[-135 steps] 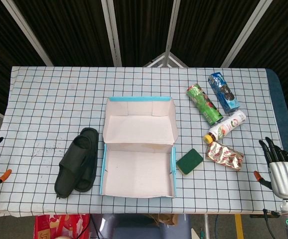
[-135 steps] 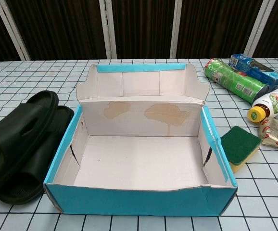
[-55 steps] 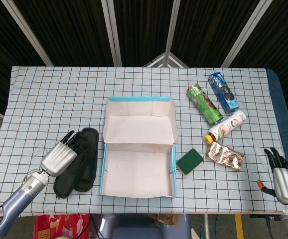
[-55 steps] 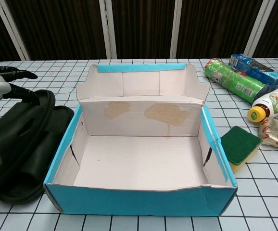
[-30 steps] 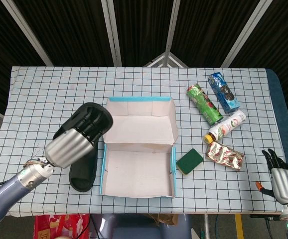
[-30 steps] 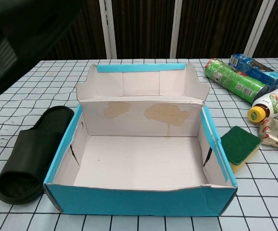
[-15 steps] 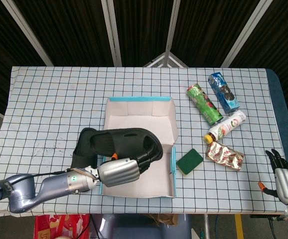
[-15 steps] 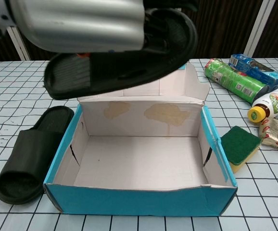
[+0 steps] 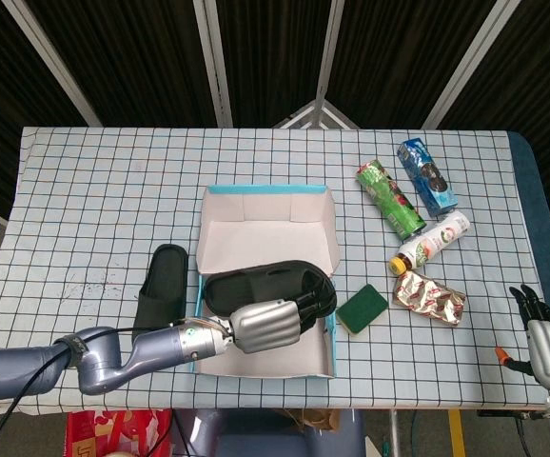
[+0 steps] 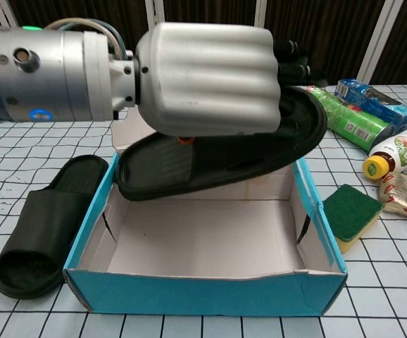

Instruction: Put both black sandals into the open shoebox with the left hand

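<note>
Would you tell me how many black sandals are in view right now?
2. One sandal is held by the left hand over the open shoebox; the other sandal lies on the table left of the box. None seems hidden.

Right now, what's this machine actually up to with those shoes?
The robot is packing two black sandals into an open shoebox. Its left hand holds one sandal over the box, tilted and not yet set down on the bottom. The second sandal lies on the checkered table just left of the box, waiting its turn. The right hand sits idle at the table's far right edge, holding nothing. Snack packs, a bottle and a green sponge lie untouched to the right.
</note>
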